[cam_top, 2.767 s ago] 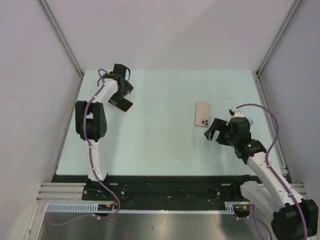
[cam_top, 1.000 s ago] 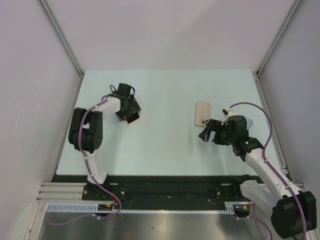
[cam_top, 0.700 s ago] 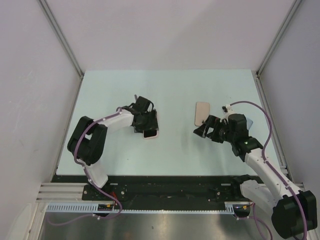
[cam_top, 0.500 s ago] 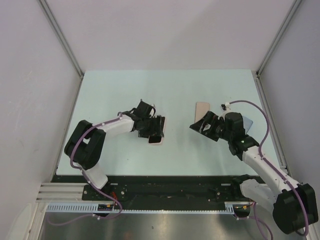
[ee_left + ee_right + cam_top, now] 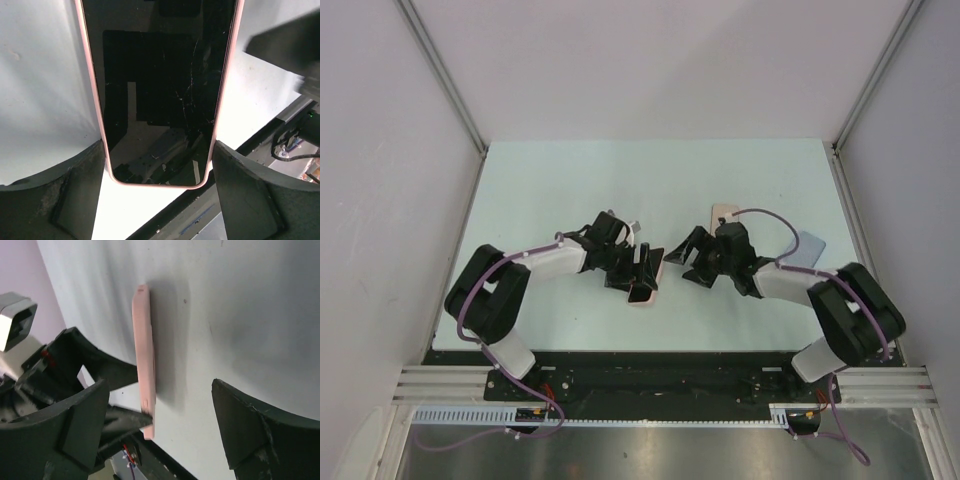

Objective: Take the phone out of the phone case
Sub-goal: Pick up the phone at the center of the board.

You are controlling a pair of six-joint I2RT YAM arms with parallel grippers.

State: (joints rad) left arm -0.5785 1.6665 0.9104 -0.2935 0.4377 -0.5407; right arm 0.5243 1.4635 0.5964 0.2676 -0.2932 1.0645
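Observation:
The phone (image 5: 160, 85) has a cracked black screen and sits in a pink phone case (image 5: 143, 350). My left gripper (image 5: 160, 146) is shut on the case's two long edges near its lower end. In the top view it holds the cased phone (image 5: 642, 288) at the table's middle, near the front. My right gripper (image 5: 677, 256) faces it from the right, a little apart. In the right wrist view the case stands edge-on, left of the midline between my right gripper's (image 5: 165, 425) open fingers, and they have not closed on it.
A gold phone (image 5: 721, 212) lies back-up on the table just behind the right gripper, partly covered by the arm. A flat blue-grey piece (image 5: 811, 245) lies further right. The table's front edge and black rail (image 5: 650, 362) run close below both grippers.
The left gripper has carried the cased phone from the far left of the table to the middle. The right arm has swung left, past the gold phone, to face it.

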